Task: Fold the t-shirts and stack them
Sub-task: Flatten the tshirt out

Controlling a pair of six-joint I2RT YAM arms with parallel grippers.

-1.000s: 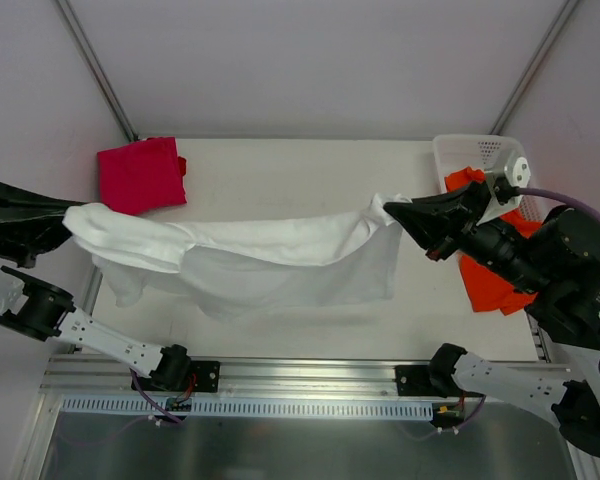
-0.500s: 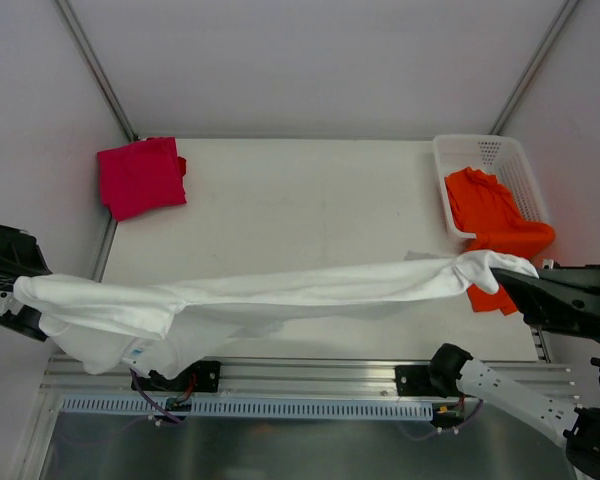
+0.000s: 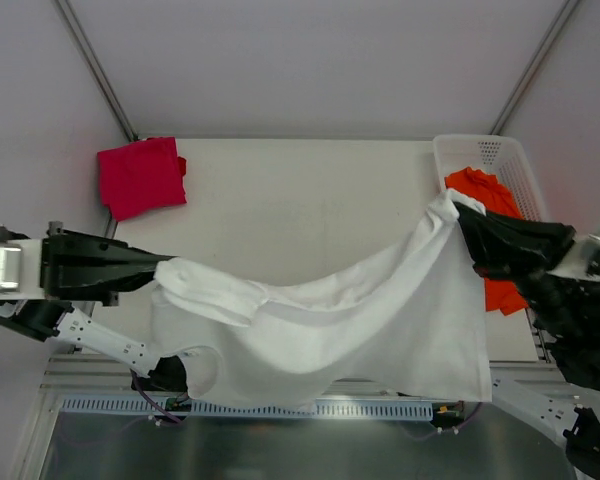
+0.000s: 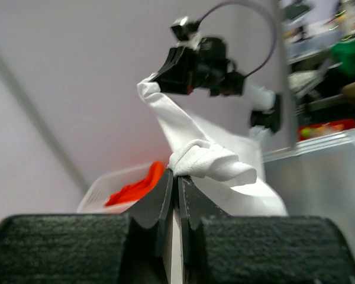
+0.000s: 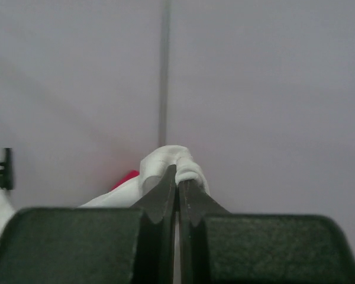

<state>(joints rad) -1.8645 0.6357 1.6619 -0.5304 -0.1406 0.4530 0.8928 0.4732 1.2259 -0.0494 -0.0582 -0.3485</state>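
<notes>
The white t-shirt (image 3: 380, 320) hangs spread between your two arms, sagging over the near part of the table (image 3: 300, 200) with its lower edge draped past the near rim. Your right gripper (image 3: 462, 216) is clenched on a bunched corner of it just left of the basket (image 3: 480, 148). Your left gripper (image 3: 160, 272) pinches the other bunched end, well apart from the basket, across the table. The orange t-shirt (image 3: 480, 188) lies in the basket and spills over its near rim. The magenta-red t-shirt (image 3: 140, 176) lies folded at the far corner opposite the basket.
</notes>
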